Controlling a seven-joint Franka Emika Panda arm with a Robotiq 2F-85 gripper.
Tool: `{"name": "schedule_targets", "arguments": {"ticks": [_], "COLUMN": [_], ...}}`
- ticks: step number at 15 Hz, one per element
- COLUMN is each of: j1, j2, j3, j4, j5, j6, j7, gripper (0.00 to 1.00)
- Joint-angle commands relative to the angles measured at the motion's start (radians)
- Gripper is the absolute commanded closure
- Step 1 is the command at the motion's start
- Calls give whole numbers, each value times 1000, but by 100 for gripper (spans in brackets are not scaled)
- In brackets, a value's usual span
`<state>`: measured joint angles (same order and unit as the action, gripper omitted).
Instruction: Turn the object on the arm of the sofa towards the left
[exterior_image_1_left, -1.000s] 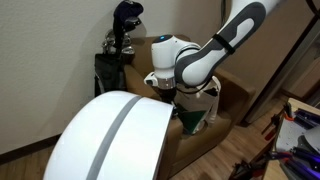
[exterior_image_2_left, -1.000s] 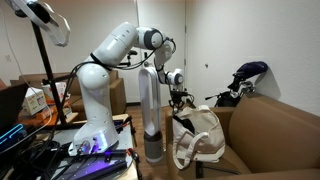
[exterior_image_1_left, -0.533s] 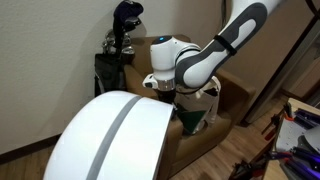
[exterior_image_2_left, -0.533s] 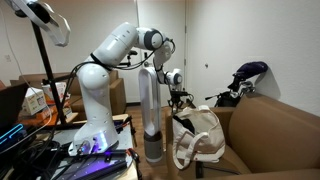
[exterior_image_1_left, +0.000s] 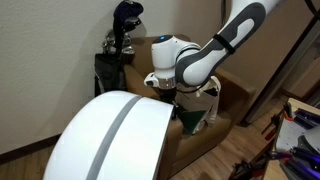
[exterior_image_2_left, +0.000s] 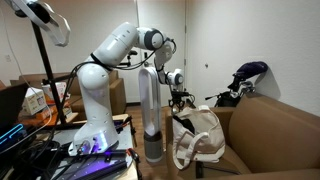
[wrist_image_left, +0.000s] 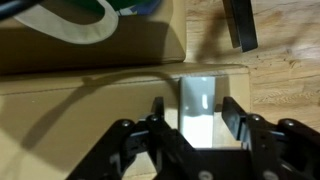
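A white bag-like thing with a looped handle and a dark green lower part sits on the seat of the sofa, beside the tan arm, in both exterior views. My gripper hangs over the sofa arm, beside the bag. In the wrist view the gripper is open, with a glossy, pale rectangular thing between the two fingers, not pinched. The tan sofa arm lies under it. A white and green edge shows at the top.
A large white dome with a grey stripe fills the foreground. A black bundle of dark things stands behind the sofa. A grey column stands beside the sofa arm. Wooden floor lies past the arm's edge.
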<state>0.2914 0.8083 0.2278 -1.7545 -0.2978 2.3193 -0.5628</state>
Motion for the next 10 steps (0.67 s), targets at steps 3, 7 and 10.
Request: {"name": "schedule_targets", "arguments": {"ticks": [3, 7, 10], "j1": [-18, -12, -15], "j2": [-4, -24, -48], "j3": [11, 14, 16], "j4": [19, 82, 141], "j5": [12, 94, 171], "j6": [-60, -140, -189], "j7": [22, 183, 284], "gripper": [0, 0, 0]}}
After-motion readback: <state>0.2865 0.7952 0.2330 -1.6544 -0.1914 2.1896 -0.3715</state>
